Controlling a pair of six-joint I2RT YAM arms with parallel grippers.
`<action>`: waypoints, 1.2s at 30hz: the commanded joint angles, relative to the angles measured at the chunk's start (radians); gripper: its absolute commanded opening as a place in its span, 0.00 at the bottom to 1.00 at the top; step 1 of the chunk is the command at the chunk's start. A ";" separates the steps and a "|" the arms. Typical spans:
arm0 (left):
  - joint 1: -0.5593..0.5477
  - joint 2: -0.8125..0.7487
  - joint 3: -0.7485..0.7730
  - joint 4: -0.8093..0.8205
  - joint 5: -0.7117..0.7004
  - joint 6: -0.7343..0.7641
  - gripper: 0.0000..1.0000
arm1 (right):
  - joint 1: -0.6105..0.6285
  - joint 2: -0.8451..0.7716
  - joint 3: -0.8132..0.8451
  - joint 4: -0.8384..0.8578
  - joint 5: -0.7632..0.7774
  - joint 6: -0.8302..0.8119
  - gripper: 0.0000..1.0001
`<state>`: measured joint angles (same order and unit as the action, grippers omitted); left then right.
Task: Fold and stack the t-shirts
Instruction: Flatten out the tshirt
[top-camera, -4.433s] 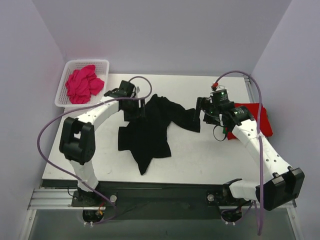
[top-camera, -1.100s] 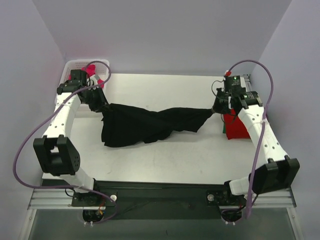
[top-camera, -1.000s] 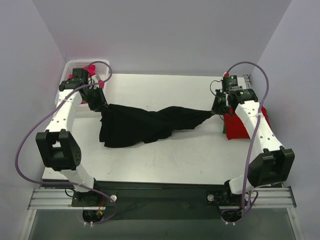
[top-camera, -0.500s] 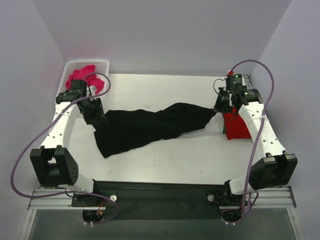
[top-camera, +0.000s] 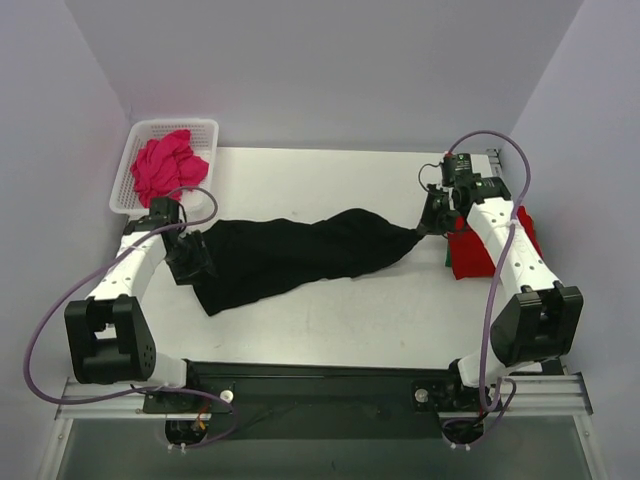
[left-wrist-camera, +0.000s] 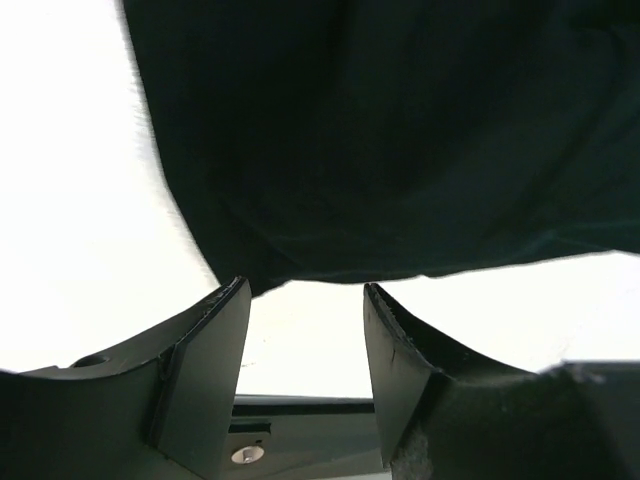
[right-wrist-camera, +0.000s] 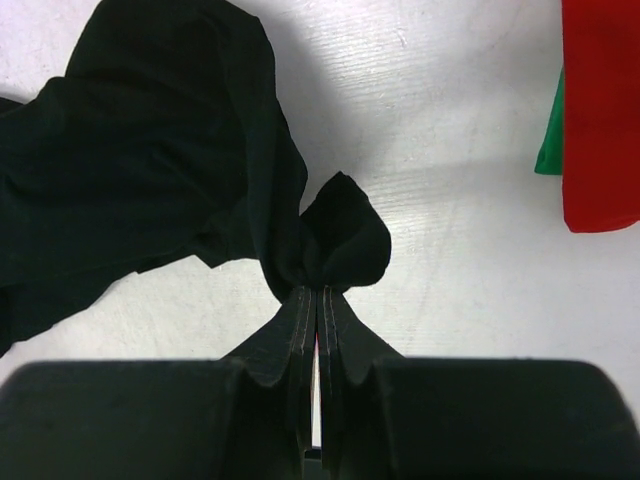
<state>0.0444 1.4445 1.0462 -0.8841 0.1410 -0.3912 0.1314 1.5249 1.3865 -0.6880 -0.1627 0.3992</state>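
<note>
The black t-shirt (top-camera: 300, 255) lies stretched in a long band across the table. My right gripper (top-camera: 424, 229) is shut on a bunched pinch of its right end (right-wrist-camera: 330, 240). My left gripper (top-camera: 197, 264) stands open at the shirt's left end, and its fingers (left-wrist-camera: 215, 350) have nothing between them; the black cloth (left-wrist-camera: 400, 140) lies just beyond the tips. The red t-shirt (top-camera: 478, 255) sits folded at the right, partly under my right arm, and shows in the right wrist view (right-wrist-camera: 600, 110). The magenta-pink t-shirt (top-camera: 165, 168) is crumpled in the basket.
The white mesh basket (top-camera: 127, 158) stands at the back left corner. A green edge (right-wrist-camera: 550, 145) shows beside the red t-shirt. Lilac walls close in the left, back and right sides.
My left gripper has opened and let go of the black t-shirt's left end, then drawn back toward the near side. The shirt's left part has dropped flat. My right gripper keeps its hold.
</note>
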 joint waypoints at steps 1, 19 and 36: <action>0.040 -0.071 -0.035 0.108 -0.044 -0.061 0.59 | -0.004 -0.017 -0.023 -0.021 -0.027 -0.005 0.00; 0.057 -0.021 -0.227 0.286 -0.132 -0.159 0.58 | -0.004 0.003 -0.024 -0.021 -0.057 -0.008 0.00; 0.055 0.040 -0.307 0.436 -0.075 -0.176 0.29 | -0.004 0.011 -0.015 -0.021 -0.072 0.003 0.00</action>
<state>0.0952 1.4391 0.7448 -0.5644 -0.0082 -0.5655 0.1314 1.5326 1.3548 -0.6861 -0.2153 0.3958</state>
